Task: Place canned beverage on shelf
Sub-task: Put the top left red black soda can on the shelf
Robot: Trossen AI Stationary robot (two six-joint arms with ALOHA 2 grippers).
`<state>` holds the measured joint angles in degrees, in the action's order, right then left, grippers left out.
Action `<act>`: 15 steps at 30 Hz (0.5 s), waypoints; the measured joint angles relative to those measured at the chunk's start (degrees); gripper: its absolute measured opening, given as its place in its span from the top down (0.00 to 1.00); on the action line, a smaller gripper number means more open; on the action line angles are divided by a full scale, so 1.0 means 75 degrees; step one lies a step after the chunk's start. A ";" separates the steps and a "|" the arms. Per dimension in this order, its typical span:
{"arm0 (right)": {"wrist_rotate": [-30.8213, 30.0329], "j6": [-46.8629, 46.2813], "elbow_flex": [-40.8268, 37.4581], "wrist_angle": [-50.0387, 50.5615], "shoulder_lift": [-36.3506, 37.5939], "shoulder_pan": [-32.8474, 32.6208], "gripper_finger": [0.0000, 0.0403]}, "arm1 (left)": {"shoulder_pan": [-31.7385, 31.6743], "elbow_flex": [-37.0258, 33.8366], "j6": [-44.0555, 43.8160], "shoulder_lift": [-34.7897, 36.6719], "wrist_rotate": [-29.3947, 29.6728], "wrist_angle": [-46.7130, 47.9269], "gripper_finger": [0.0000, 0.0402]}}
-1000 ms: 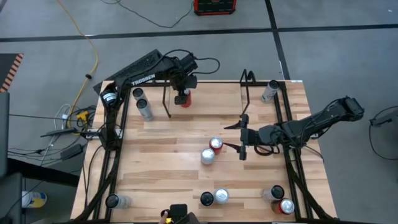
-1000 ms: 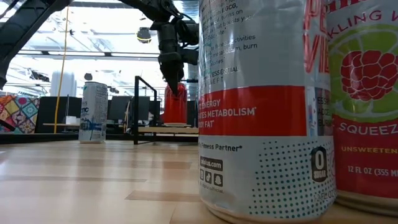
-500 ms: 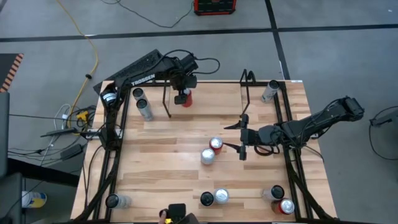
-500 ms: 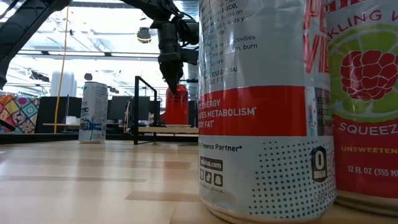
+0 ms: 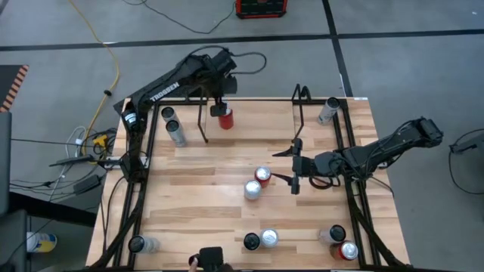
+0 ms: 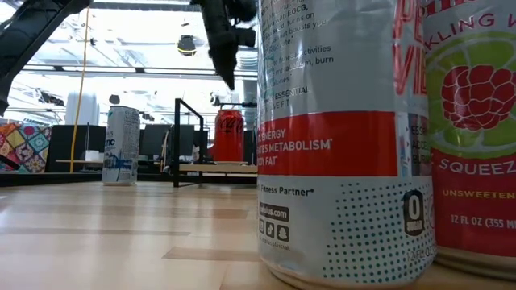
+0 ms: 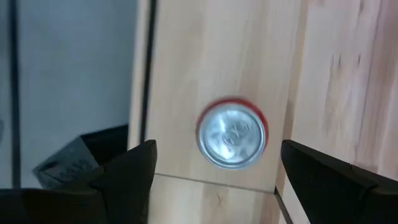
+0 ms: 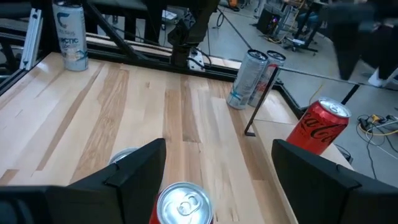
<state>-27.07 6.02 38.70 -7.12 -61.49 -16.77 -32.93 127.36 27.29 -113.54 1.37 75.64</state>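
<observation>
A red can [image 5: 225, 117] stands upright on its base on the shelf's wooden board [image 6: 211, 167], just right of the shelf's left end bracket [image 5: 203, 121]. It also shows in the low view [image 6: 228, 135] and from above in the left wrist view [image 7: 232, 133]. My left gripper [image 5: 220, 92] is open, above the can and a little to its far side, touching nothing; it also shows in the low view [image 6: 226, 68]. My right gripper [image 5: 282, 166] is open and empty, level over the table's right half, pointing left at two cans [image 5: 257, 182].
Two silver cans [image 5: 172, 125] stand far left and one [image 5: 328, 111] far right by the shelf's right bracket [image 5: 301, 104]. More cans stand at the near edge [image 5: 261, 240], near right [image 5: 340, 243] and near left [image 5: 141, 244]. Black rail frames [image 5: 354, 189] run along both sides.
My left gripper has let go of the red can and gone up and toward the table's far edge. The can stays upright on the shelf where it was.
</observation>
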 joint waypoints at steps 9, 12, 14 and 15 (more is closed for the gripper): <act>0.0017 0.0003 0.0000 -0.0997 0.0000 0.0401 0.20 | 0.0094 0.0725 -0.1082 0.0714 -0.0228 -0.0047 0.21; 0.0238 0.0003 0.0000 -0.1297 0.0000 0.0688 0.20 | 0.0297 0.0228 -0.1140 0.1423 -0.0280 -0.0075 0.24; 0.0692 -0.0001 0.0000 -0.1500 -0.0048 0.0942 0.20 | 0.0440 -0.0310 -0.1207 0.2006 -0.0281 -0.0228 0.26; 0.0890 0.0001 0.0000 -0.1703 -0.0158 0.1078 0.20 | 0.0541 -0.0669 -0.1248 0.2353 -0.0274 -0.0410 0.27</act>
<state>-20.39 6.03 38.70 -19.89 -62.68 -8.68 -28.87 122.34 17.93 -95.89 -0.69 72.56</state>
